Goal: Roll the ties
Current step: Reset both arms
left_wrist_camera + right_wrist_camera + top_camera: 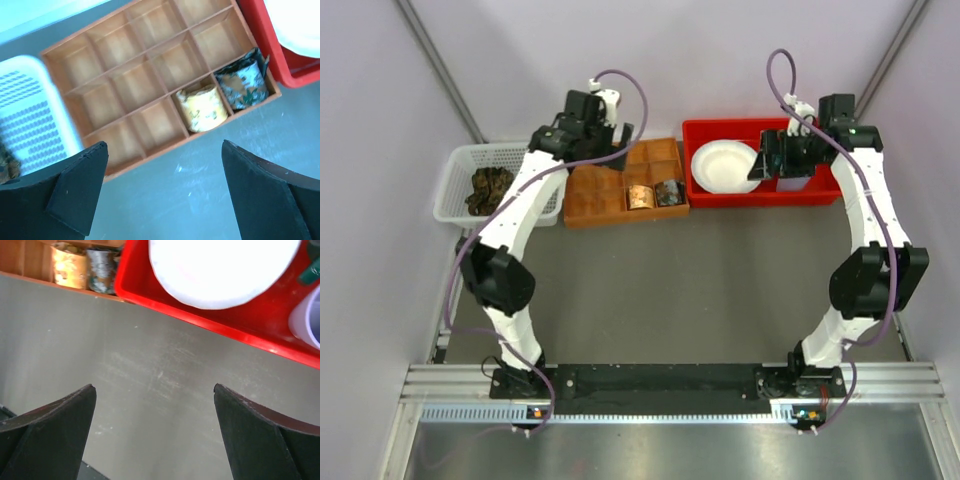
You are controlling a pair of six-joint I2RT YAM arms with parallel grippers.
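Grey tabletop (720,290). Red bin (760,197), far right, holding a white plate (723,165). Brown wooden tray (600,205), far centre: tan-orange tie (640,196) and dark tie (668,192), both rolled, in adjoining near-right compartments. White basket (453,190), far left: dark ties (488,190), bunched, unrolled. Left fingers (75,195) and right fingers (55,425): spread wide, empty.
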